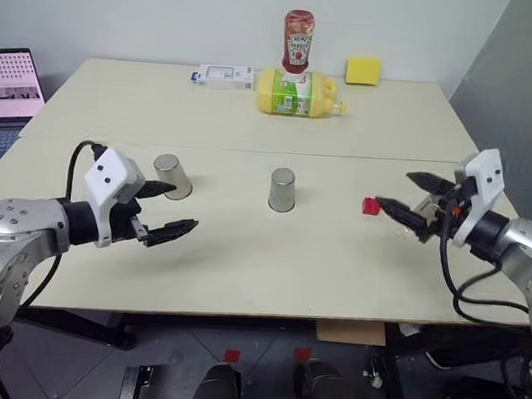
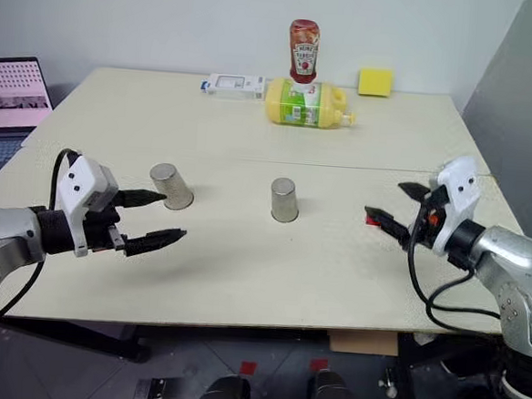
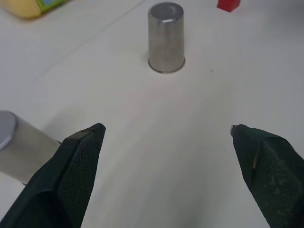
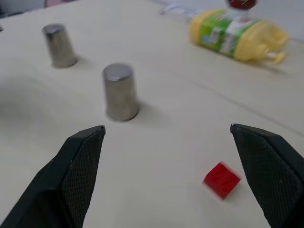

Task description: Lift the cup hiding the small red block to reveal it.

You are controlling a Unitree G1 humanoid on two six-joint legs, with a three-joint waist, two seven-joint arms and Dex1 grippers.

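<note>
Right wrist view: the two black fingers (image 4: 78, 166) of the right gripper (image 1: 412, 205) stand wide apart with nothing between them.
Right gripper place: it hangs above the right part of the table (image 1: 243, 262), pointing toward the table's middle.
Small red block: the small red block (image 1: 370, 206) lies bare on the table, just beside the right gripper's lower fingertip and apart from it in the right wrist view (image 4: 222, 180).
Shiny thing: something shiny shows behind the right gripper's fingers in the left eye view; I cannot tell what it is.
Middle cup: a silver metal cup (image 1: 282, 190) stands upside down near the table's centre, well apart from the block.
Left gripper: the left gripper (image 1: 169, 211) is spread open and empty, pointing toward the middle cup.
Left cup: a second cup (image 1: 172, 176) stands upside down just beside the left gripper's upper finger; whether they touch I cannot tell.
Far side: a yellow bottle with a green label (image 1: 301, 93) lies on its side, a ketchup bottle (image 1: 297, 41) stands on top of it, a white box (image 1: 225, 75) to its left, a yellow sponge (image 1: 364, 70) to its right.
Left edge: an open laptop (image 1: 7, 90) sits beside the table.
</note>
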